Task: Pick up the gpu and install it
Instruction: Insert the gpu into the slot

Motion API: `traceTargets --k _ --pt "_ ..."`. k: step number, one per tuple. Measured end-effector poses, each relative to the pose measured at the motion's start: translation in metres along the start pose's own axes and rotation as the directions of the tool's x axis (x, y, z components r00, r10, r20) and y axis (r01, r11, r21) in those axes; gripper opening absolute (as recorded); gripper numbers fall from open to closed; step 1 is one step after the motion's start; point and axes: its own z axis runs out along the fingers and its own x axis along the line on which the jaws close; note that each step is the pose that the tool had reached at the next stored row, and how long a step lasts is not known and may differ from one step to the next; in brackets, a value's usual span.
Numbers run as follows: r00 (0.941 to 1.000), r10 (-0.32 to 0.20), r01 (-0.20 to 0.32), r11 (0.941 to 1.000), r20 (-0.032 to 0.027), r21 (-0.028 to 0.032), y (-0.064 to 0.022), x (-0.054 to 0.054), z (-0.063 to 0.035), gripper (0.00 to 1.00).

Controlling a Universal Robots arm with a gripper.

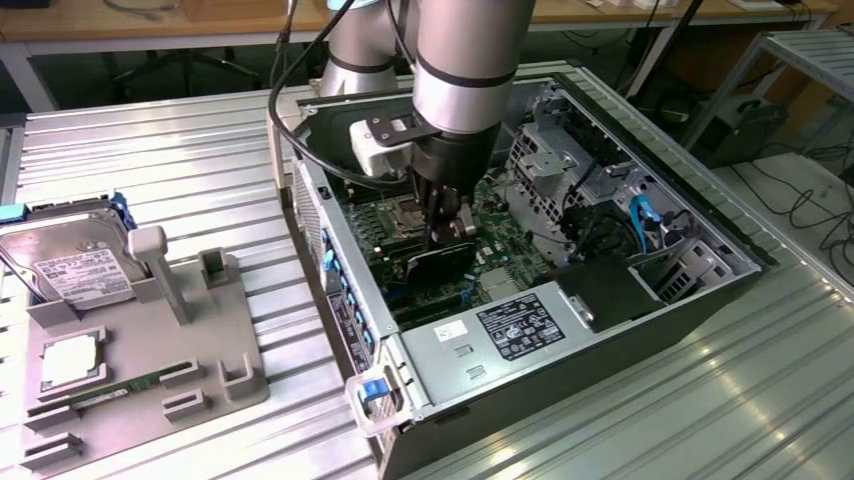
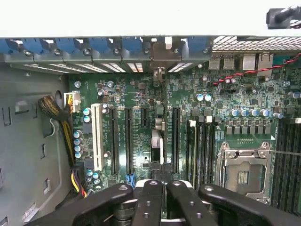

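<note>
Black ribbed gripper fingers are sitting nearest the wrist camera, pressed together with almost no gap, so the gripper is clamping tight on the gpu, a thin dark-and-pale slab seen edge-on and running from the fingertips out toward the blue slot latches at the case's rear wall. Beyond the fingers, the card is standing upright on edge among the long black expansion slots of the green motherboard, lined up with one of them; whether it is fully seated cannot be told. Farther off, the silver empty CPU socket and a yellow-and-black cable bundle are lying to either side. In the exterior view the grey robot arm is reaching straight down into the open black computer case, the gripper gripping the black card top, while a silver labelled hard drive is resting on the grey fixture tray well apart on the exterior view's left. Judging handling: card is likely light and stiff but fragile, with exposed components; pinching the top edge mid-length looks sensible, avoiding the connector edge and keeping it from tilting in the slot.
</note>
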Motion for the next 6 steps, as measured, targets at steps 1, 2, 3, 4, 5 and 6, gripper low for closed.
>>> traceTargets --k 1,2,3,4,5,6 --pt "1.0000 0.000 0.000 1.0000 0.0000 0.0000 0.0000 0.0000 0.0000 0.11" --pt "1.0000 0.000 0.000 1.0000 0.0000 0.0000 0.0000 0.0000 -0.0001 0.11" --pt "1.0000 -0.001 0.001 1.0000 0.0000 0.0000 0.0000 0.0000 -0.0002 0.11" --pt "1.0000 -0.001 0.001 1.0000 0.0000 0.0000 0.0000 0.0000 -0.0003 0.11" --pt "1.0000 -0.001 0.001 1.0000 0.0001 0.0000 0.0000 0.0000 -0.0003 0.11" --pt "1.0000 -0.002 0.002 1.0000 0.0001 0.0000 0.0000 0.0000 -0.0004 0.11"
